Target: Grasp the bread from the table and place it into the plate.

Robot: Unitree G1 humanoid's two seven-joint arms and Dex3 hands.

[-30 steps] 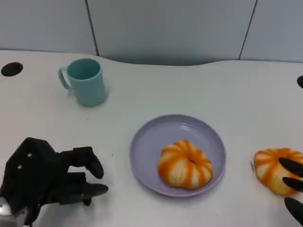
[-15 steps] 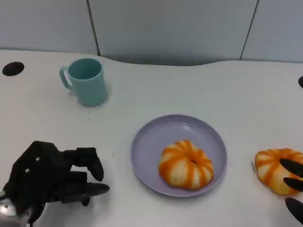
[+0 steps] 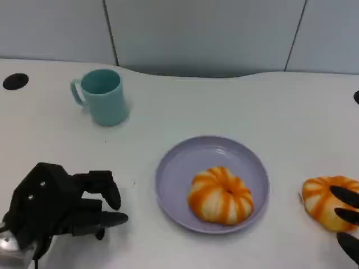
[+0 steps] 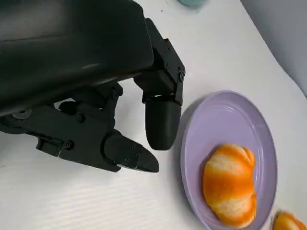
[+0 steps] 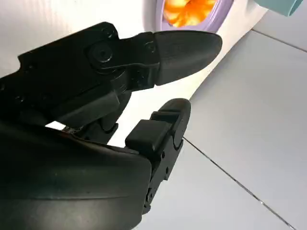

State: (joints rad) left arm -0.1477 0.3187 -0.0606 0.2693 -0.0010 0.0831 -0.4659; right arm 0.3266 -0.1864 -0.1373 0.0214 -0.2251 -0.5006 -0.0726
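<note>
An orange-and-white bread roll (image 3: 322, 203) lies on the white table at the right edge. Over its right side lie the fingertips of my right hand (image 3: 346, 216), spread apart and holding nothing; its fingers (image 5: 158, 62) are apart in the right wrist view too. A second roll (image 3: 220, 195) (image 4: 229, 184) sits in the lilac plate (image 3: 179, 168) (image 4: 225, 103) at the centre. At the lower left my left hand (image 3: 59, 204) (image 4: 96, 96) rests beside the plate, fingers extended towards it, with nothing in it.
A teal mug (image 3: 101, 96) stands at the back left, well away from both hands. A dark round hole (image 3: 14, 82) marks the table's far left. Bare white table lies between the plate and the mug and behind the plate.
My left hand has stayed nearly in place. The right fingertips stay over the roll on the table, which has not moved.
</note>
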